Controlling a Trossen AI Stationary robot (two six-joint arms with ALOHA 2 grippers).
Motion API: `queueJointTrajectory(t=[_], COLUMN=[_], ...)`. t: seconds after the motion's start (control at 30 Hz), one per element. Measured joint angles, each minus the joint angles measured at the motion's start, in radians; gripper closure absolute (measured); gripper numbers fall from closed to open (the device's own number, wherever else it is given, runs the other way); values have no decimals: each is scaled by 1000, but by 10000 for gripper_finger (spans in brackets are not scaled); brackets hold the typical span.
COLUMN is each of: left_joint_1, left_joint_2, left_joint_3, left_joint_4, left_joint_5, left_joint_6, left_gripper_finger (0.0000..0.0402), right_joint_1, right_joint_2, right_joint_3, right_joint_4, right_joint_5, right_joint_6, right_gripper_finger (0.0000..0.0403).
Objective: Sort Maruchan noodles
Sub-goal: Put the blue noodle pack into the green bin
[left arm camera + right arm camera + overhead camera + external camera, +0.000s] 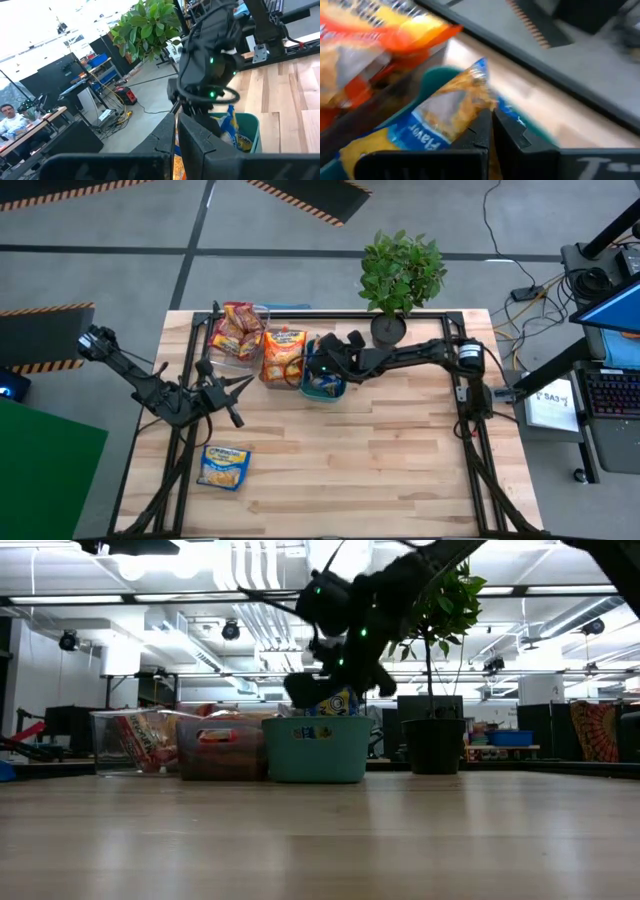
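Observation:
Three bins stand in a row at the table's far side. The clear bin (215, 352) holds red packets (238, 328), the grey bin (220, 748) orange packets (283, 352), and the teal bin (318, 748) a blue-and-yellow packet (435, 125) that leans up out of it. My right gripper (491, 120) is shut, just above the teal bin, with its tips right at that packet. Another blue-and-yellow packet (223, 467) lies flat on the table near the front left. My left gripper (235, 388) hovers shut over the table's left part, holding nothing. My right gripper's shut fingertips (482, 131) slant down from the table's right side, against the upper end of the blue-and-yellow packet (470, 107) in the teal bin. I cannot tell whether they touch it. Nothing shows between the fingers. The packet rests in the bin.
A potted plant (400, 275) stands at the table's far edge, just right of the bins and beside my right arm. A black frame rail (300, 314) runs along the far edge. The wooden table (380, 460) stretches to the near and right sides.

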Motion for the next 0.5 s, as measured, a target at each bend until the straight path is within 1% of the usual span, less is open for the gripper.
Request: queueJointTrajectory(t=[0.17, 0.33, 0.5], left_joint_1=[0, 1, 2], left_joint_2=[0, 0, 0], left_joint_3=[0, 0, 0], left_joint_4=[0, -1, -2], left_joint_5=[0, 0, 0], left_joint_6=[0, 0, 0], left_gripper_finger=[398, 398, 398], right_joint_1=[-25, -27, -27], right_joint_2=[67, 108, 87], right_joint_3=[2, 5, 2], right_joint_4=[67, 81, 69], right_joint_5=[-170, -187, -203], right_joint_6=[-10, -4, -14], right_gripper_finger=[394, 394, 394])
